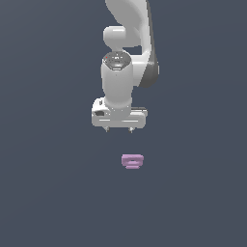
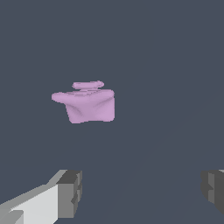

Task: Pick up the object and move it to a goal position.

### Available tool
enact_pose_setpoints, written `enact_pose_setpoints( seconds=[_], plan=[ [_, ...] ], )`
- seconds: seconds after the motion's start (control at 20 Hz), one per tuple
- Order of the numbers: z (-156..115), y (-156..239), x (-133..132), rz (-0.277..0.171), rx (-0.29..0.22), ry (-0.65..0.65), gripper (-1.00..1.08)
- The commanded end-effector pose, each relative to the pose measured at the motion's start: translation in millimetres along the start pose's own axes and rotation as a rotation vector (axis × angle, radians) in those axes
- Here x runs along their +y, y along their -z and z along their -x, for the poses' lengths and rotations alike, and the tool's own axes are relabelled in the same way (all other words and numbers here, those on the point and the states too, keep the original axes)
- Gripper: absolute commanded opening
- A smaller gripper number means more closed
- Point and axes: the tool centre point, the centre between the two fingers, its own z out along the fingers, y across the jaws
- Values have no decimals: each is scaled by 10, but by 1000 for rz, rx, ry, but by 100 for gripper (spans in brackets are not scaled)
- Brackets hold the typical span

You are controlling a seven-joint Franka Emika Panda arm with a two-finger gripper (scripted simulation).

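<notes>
Plain dark grey surface (image 1: 48, 193) fills the frame. Pink object (image 1: 131, 161) sits centre, alone. Claw (image 1: 119, 129) above it, spread wide, holding nothing.

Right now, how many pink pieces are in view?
1. The single pink piece lies on the dark floor, below the open claw and slightly toward the exterior view's right, not touching it. Neither view shows another.

A flat, uniform dark slate-blue ground (image 1: 48, 193) under even light, featureless throughout.
</notes>
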Motion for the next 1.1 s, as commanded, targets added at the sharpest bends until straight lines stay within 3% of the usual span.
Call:
enact_pose_setpoints(
  seconds=[0.0,0.55,1.05],
  plan=[
    [0,1,-71,-2,1,2,100],
    [-19,-14,-75,-4,0,-31,100],
    [-104,-85,-118,-8,-6,-186,100]
  ],
)
